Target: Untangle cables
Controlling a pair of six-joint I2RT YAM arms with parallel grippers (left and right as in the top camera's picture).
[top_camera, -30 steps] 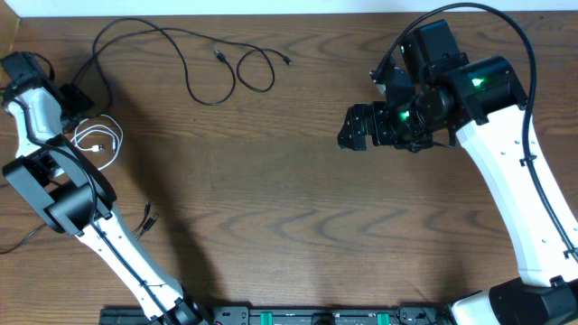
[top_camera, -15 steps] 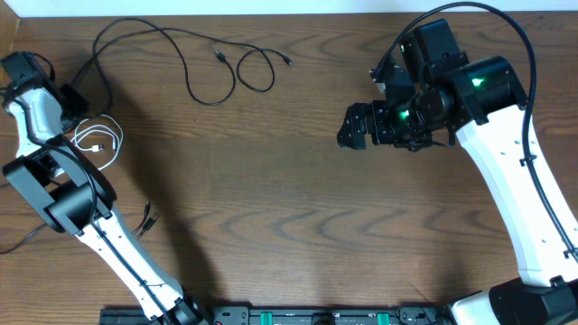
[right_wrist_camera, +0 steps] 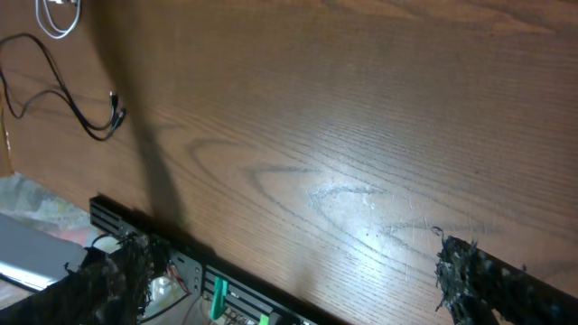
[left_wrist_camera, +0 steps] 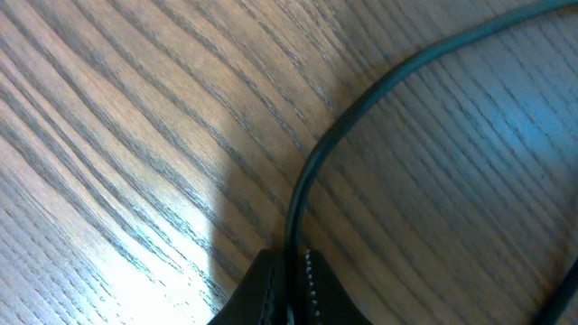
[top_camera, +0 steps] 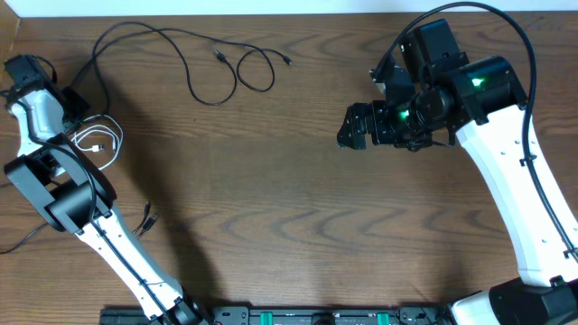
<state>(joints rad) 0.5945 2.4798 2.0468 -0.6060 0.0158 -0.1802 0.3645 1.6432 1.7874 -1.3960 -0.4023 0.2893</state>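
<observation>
At the worktop's (top_camera: 271, 199) far-left corner the left fingers (left_wrist_camera: 262, 293) pinch the thin black cable (left_wrist_camera: 312, 171), which curves away from their tips. The white cable (top_camera: 97, 137) lies coiled just beside them. The right fingers (right_wrist_camera: 117, 275) hang spread wide over the right half, well apart from both

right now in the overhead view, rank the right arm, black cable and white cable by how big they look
1. right arm: largest, filling the right side.
2. black cable: thin, but its loops spread wide across the upper left.
3. white cable: smallest, a tight coil near the left edge.
</observation>
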